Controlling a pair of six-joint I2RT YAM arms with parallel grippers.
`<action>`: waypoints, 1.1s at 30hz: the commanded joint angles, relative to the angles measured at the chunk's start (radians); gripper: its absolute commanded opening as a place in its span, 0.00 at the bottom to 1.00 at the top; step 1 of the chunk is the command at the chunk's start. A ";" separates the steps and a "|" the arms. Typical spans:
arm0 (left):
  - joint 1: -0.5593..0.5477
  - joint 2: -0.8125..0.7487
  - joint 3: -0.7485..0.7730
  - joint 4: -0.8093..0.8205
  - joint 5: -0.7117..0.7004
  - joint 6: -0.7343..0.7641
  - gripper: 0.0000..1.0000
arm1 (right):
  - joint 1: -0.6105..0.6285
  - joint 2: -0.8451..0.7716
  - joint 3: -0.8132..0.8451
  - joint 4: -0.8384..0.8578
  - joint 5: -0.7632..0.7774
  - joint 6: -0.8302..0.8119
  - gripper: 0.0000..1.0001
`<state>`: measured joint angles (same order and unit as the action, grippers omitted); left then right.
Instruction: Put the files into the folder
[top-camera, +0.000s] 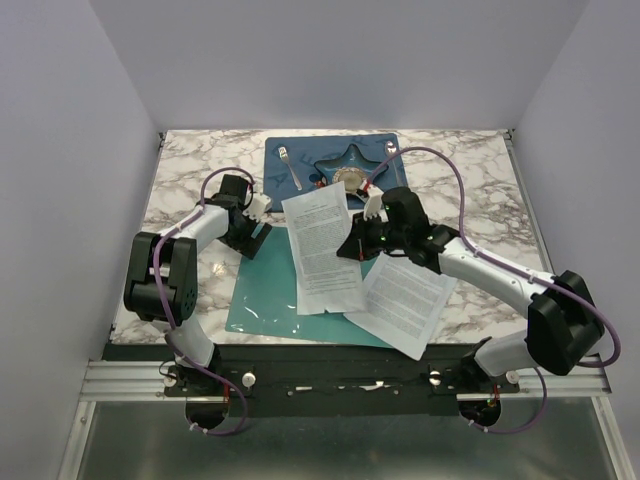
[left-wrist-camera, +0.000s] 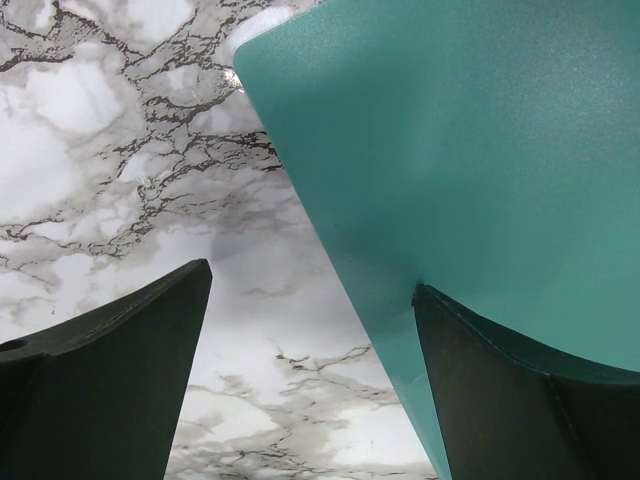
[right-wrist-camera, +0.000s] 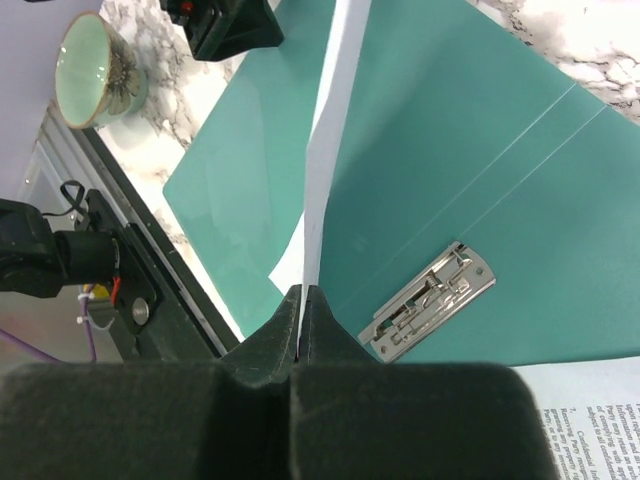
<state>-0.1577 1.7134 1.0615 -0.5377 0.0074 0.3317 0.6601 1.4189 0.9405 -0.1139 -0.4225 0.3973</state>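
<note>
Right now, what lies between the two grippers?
A white printed paper sheet, pinched by the right gripper, above the flat teal folder; the top view shows it.

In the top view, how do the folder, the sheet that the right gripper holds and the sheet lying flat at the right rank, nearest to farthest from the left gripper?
1. The folder: its far-left corner lies at the left gripper.
2. The held sheet: in the middle, pinched by the right gripper.
3. The flat sheet: right side, by the near edge.
</note>
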 joint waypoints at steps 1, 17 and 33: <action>-0.003 -0.021 -0.023 -0.002 -0.034 0.013 0.96 | 0.006 -0.022 0.020 -0.032 0.004 -0.034 0.01; -0.002 -0.032 -0.021 -0.004 -0.032 0.020 0.96 | 0.012 0.064 -0.085 0.166 0.005 0.069 0.01; -0.002 -0.047 -0.031 -0.011 -0.035 0.033 0.95 | 0.013 0.169 -0.123 0.362 0.073 0.178 0.01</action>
<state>-0.1593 1.6978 1.0458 -0.5335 -0.0082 0.3508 0.6666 1.5593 0.8387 0.1493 -0.3801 0.5339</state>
